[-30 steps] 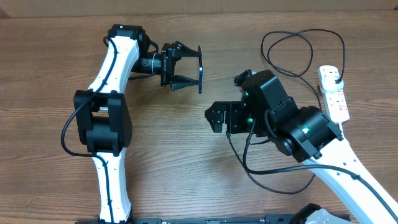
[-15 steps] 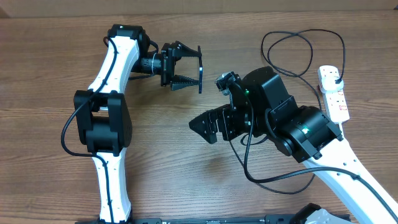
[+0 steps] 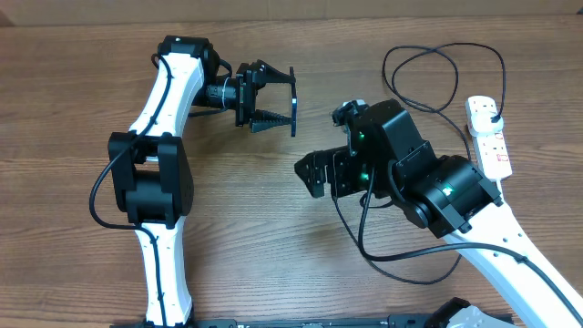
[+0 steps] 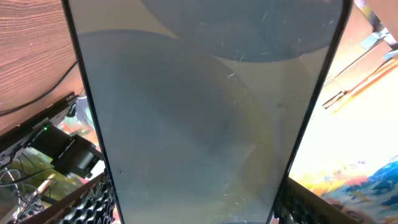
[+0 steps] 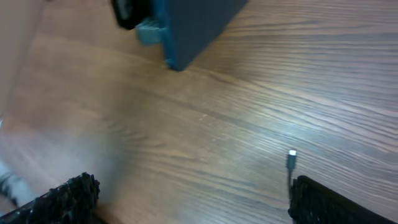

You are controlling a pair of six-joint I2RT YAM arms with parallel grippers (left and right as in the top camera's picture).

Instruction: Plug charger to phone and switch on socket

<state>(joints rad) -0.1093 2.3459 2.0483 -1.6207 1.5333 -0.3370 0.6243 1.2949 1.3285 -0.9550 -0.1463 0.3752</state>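
Phone [image 3: 293, 100] is held on edge, well left of the socket [image 3: 489, 138]. L gripper [image 3: 284, 100] clamps it across its width, fairly wide, and the glass fills the L wrist view. R gripper [image 3: 311, 173] sits btwn phone & socket, jaws fully apart, holding nothing. Charger [image 3: 384, 69] cable loops just left of socket, plug in socket's far end. Connector tip [image 5: 291, 158] shows just beside one R finger, not gripped.

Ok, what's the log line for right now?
left tool: gripping phone | right tool: open | charger tip: by right tool, not in phone
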